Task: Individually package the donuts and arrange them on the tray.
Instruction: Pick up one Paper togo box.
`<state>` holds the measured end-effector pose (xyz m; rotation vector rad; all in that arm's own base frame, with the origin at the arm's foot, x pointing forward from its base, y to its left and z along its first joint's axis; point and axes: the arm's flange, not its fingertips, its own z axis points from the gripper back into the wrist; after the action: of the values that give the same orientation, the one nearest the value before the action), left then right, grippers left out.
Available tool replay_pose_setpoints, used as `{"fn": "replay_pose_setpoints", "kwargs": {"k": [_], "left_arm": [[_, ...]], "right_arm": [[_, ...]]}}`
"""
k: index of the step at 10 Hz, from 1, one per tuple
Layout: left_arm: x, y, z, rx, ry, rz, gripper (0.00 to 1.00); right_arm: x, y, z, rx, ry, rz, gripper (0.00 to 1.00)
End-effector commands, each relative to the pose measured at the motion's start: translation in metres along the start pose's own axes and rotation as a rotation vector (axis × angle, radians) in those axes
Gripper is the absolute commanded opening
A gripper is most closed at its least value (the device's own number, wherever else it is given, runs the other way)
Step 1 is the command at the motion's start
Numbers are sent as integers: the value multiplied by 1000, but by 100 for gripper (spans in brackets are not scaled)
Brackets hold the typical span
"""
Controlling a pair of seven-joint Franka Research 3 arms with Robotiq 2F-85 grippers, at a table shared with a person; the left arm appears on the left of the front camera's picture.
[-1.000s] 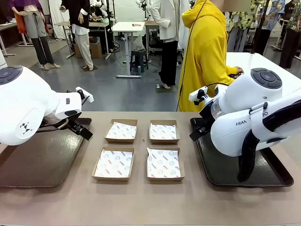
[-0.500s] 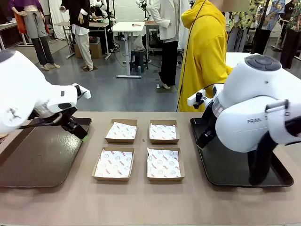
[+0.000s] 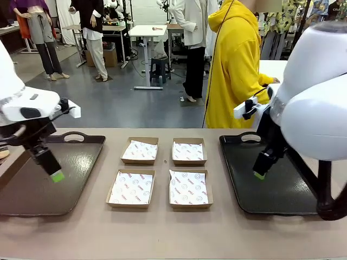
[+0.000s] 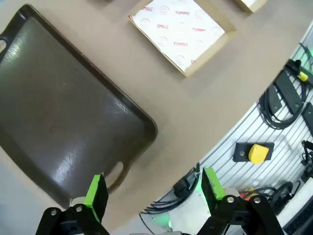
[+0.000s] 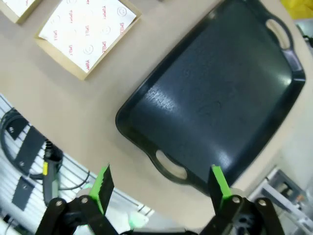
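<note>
left gripper (image 4: 152,178) spread wide, liner (image 4: 182,34) reads "yummy", "smile"

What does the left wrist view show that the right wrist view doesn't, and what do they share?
Left wrist view: the brown tray ahead of the open left gripper, plus a yellow button box on a slatted panel past the table edge. Right wrist view: the black tray ahead of the open right gripper. Both: a paper-lined box on the tan table, and cables beyond its edge.
</note>
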<state>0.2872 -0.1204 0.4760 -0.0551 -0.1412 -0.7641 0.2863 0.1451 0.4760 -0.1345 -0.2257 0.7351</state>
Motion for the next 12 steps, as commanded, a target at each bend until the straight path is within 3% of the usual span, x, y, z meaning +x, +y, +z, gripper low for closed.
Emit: {"fn": "replay_pose_setpoints", "kwargs": {"k": [1,4,5,6,8,10,12], "left_arm": [[10,6,-12,6,-12,6,100],[10,6,-12,6,-12,6,100],[4,3,-5,4,-1,3,100],[2,20,-5,-296,-116,78,100],[-16,56,-9,-762,-326,201,100],[-37,77,-10,-1003,-468,329,100],[-60,100,-14,-1135,-539,476,100]], "right_arm": [[8,-1,-16,16,12,6,100],[0,0,-1,3,5,0,100],[4,-18,-18,184,-75,-86,100],[-5,-33,-30,412,-167,-189,100],[-39,-70,-51,809,-337,-386,100],[-76,-100,-65,1061,-476,-517,100],[-114,-119,-67,1198,-575,-581,100]]}}
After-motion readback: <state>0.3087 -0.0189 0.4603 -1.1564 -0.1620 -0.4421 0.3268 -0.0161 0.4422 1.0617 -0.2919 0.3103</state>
